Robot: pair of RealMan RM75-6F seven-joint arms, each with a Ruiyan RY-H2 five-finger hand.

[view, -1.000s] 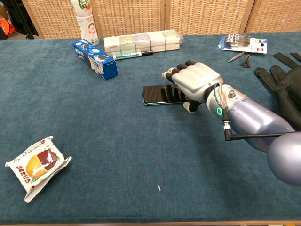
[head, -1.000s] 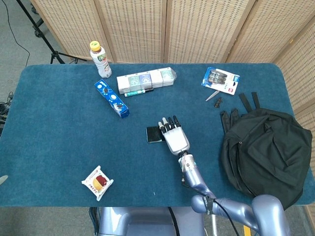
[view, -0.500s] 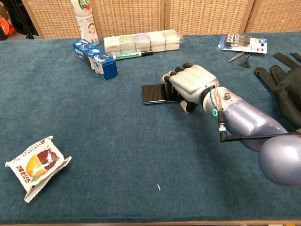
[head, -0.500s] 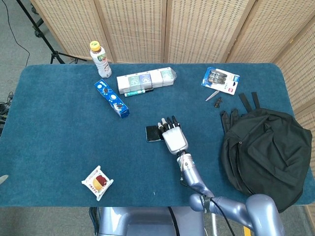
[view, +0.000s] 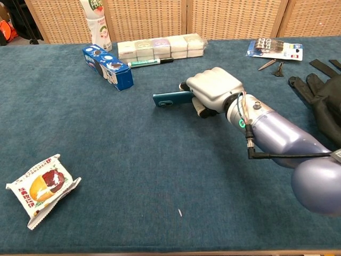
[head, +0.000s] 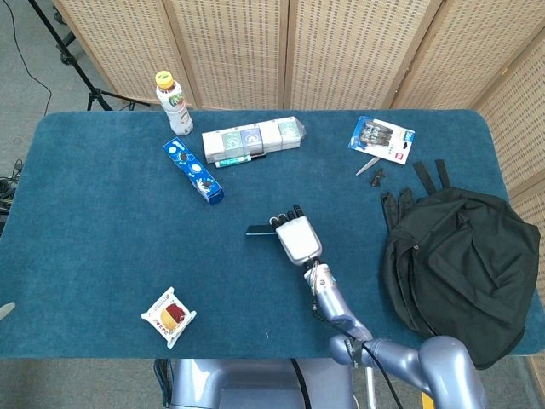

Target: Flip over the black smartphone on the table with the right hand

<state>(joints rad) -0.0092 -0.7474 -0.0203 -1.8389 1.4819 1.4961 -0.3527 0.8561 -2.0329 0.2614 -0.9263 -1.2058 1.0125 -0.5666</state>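
The black smartphone (view: 171,99) (head: 259,230) stands tilted up on its long edge near the table's middle, its teal-toned side face showing in the chest view. My right hand (view: 213,92) (head: 295,238) grips the phone's right end, fingers wrapped over the top and the thumb below. In the head view the phone shows only as a thin dark sliver to the left of the hand. The left hand appears in neither view.
A blue snack box (head: 193,170), a white multi-pack box (head: 252,135) with a marker (head: 239,159) and a drink bottle (head: 173,101) lie at the back. A black backpack (head: 456,260) fills the right side. A snack packet (head: 169,316) lies front left, a blister pack (head: 381,139) back right.
The phone lay flat under my right hand's fingers; now the hand has closed on it, lifted its right side and tipped it onto its edge, shifting slightly left.
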